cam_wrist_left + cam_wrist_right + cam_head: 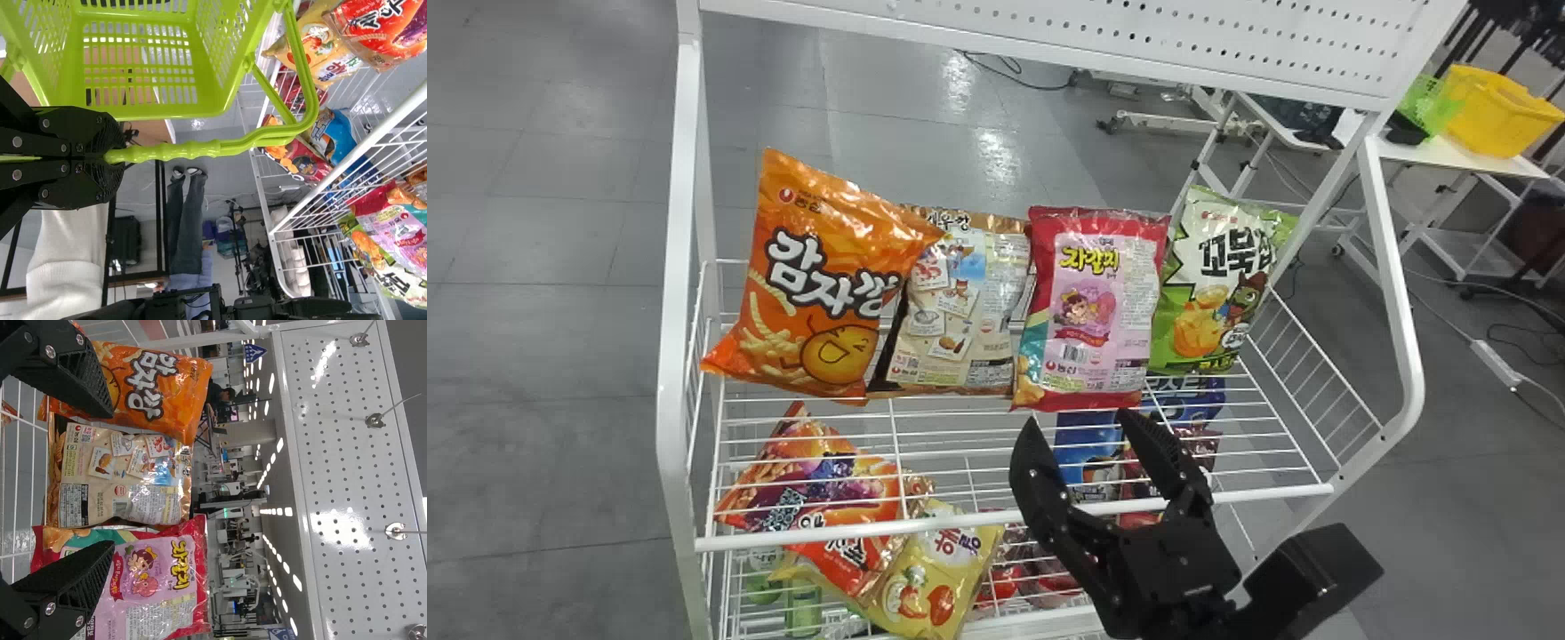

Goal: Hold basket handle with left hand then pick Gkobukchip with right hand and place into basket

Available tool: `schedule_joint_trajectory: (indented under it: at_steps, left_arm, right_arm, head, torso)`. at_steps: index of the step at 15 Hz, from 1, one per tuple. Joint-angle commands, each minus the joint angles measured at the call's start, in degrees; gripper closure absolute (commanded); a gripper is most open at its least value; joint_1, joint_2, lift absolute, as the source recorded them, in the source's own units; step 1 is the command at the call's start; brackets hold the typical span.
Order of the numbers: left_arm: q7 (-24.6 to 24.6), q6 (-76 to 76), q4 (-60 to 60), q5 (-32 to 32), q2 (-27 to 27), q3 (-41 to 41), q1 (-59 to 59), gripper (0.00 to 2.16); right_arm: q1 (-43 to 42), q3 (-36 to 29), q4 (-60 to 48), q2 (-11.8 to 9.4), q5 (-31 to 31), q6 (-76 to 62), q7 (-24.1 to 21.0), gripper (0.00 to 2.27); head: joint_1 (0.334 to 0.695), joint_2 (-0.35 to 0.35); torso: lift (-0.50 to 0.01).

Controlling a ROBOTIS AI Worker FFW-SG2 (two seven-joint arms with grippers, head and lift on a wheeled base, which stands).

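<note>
Left wrist view: basket handle [200,150] is clamped in left gripper [113,157], fingers closed around it, basket [160,113] attached. Head view: right gripper [1078,420] is spread wide, nothing gripped, near the front of the rack [671,400]. Beyond, pink bag [1089,311] is stood on the upper shelf [1272,493]; Gkobukchip [1214,289] is propped just right of it, at row's end.
</note>
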Motion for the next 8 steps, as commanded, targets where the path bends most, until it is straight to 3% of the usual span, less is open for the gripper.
schedule_joint_trajectory:
  at_steps: [1, 8]
  left_arm:
    - [0.0, 0.07, -0.29, 0.46, -0.15, 0.13, 0.08, 1.72]
    - [0.08, 0.07, -3.02, 2.75, -0.15, 0.39, 0.87, 1.72]
  right_arm:
    - [-0.01, -0.11, 0.06, 0.15, 0.0, -0.16, -0.08, 0.14]
    - [-0.01, -0.99, 0.15, 0.15, -0.09, -1.04, -0.52, 0.14]
  head:
    - [0.695, -0.35]
    - [0.695, -0.35]
  torso:
    - [-0.032]
    - [-0.032]
